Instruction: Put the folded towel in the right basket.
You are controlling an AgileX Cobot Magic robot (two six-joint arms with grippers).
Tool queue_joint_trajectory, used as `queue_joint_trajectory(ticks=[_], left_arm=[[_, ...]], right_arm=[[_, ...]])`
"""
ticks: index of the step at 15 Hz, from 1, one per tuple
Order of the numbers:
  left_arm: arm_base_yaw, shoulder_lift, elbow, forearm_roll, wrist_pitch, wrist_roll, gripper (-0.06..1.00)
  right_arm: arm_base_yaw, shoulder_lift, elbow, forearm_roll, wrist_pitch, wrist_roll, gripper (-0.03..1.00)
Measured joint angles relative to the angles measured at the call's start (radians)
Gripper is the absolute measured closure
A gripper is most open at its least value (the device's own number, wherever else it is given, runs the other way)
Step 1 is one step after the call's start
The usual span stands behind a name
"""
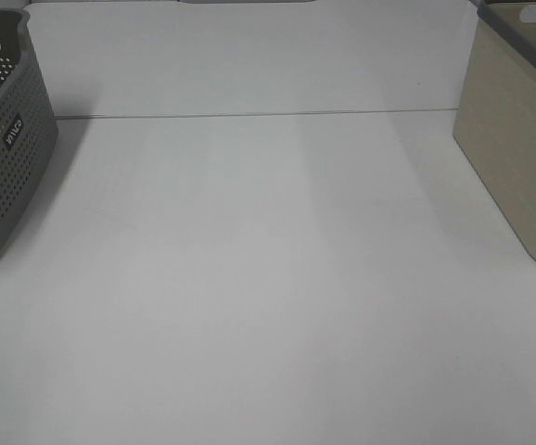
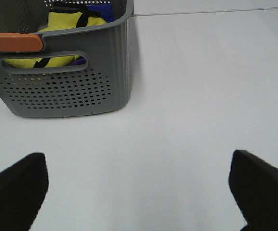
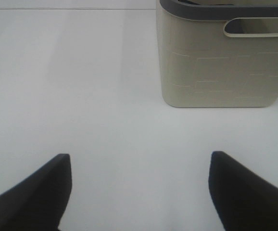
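Observation:
The right basket (image 1: 518,158) is beige with a dark grey rim and stands at the table's right edge; it also shows in the right wrist view (image 3: 216,67). No folded towel lies on the table. In the left wrist view a yellow cloth item with black bands (image 2: 67,21) lies inside the grey perforated left basket (image 2: 71,91); I cannot tell whether it is the towel. My left gripper (image 2: 139,192) is open and empty over the bare table, short of the grey basket. My right gripper (image 3: 139,187) is open and empty, short of the beige basket. Neither gripper shows in the exterior view.
The grey basket (image 1: 8,176) stands at the table's left edge. An orange bar (image 2: 14,42) lies across its rim and something blue (image 2: 107,12) sits behind the yellow item. The white table (image 1: 268,278) stretches between the baskets, with a wall seam at the back.

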Motion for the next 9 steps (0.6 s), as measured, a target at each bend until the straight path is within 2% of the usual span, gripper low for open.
queue_joint_trajectory(ticks=[9], left_arm=[[0.0,0.0,0.0,0.0,0.0,0.0,-0.03]], right_arm=[[0.0,0.0,0.0,0.0,0.0,0.0,0.22]])
